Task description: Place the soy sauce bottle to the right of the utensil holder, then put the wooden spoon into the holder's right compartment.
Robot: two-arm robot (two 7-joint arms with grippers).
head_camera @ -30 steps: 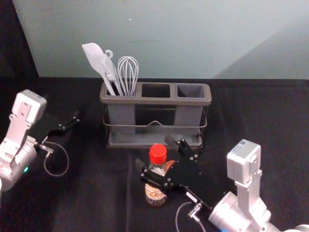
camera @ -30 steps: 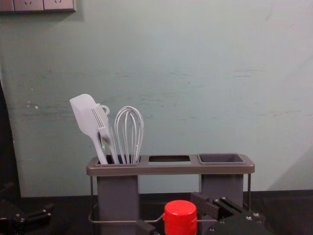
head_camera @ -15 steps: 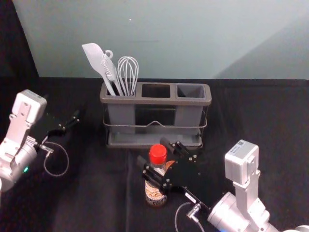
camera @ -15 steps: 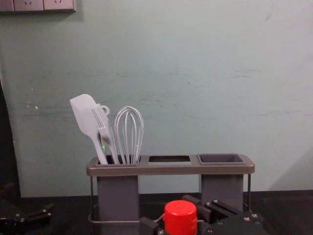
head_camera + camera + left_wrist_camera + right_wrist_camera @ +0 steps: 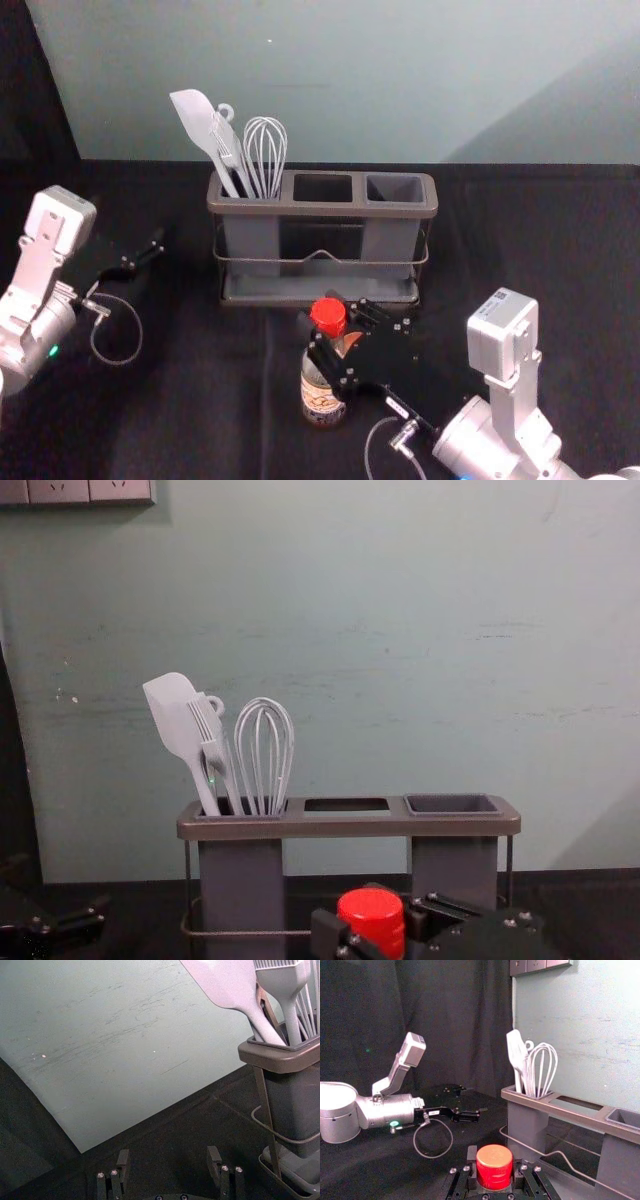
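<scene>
Pale green wall point(image 5: 400, 80) behind, black cloth over the worktop point(image 5: 200, 420), and here's the action, down at the front: the right claw point(image 5: 494, 1157) has just closed up! Its fingers were spread around the soy sauce bottle point(image 5: 322, 395) half a second ago, and now they're clamped on it, just under the red cap point(image 5: 328, 316). See that cap in the chest view: it has tipped a touch as the squeeze came on. So the bottle looks caught and ready to travel, though its base still seems to be down on the cloth, in front of the utensil holder point(image 5: 320, 209) and short of its right-hand end.

That makes this, by my reckoning, the grip before the carry: a high lift, then over toward the holder's empty right compartment. The lean is the worry; set down tilted, it could rock or topple.

Further out, the holder's left compartment carries the spatula point(image 5: 190, 105), the basting brush point(image 5: 208, 725) and the whisk point(image 5: 266, 150), while the right compartment point(image 5: 395, 188) waits, nothing poking out of it. And away on the left side, the left claw point(image 5: 168, 1152) sits parked, its fingers apart.
</scene>
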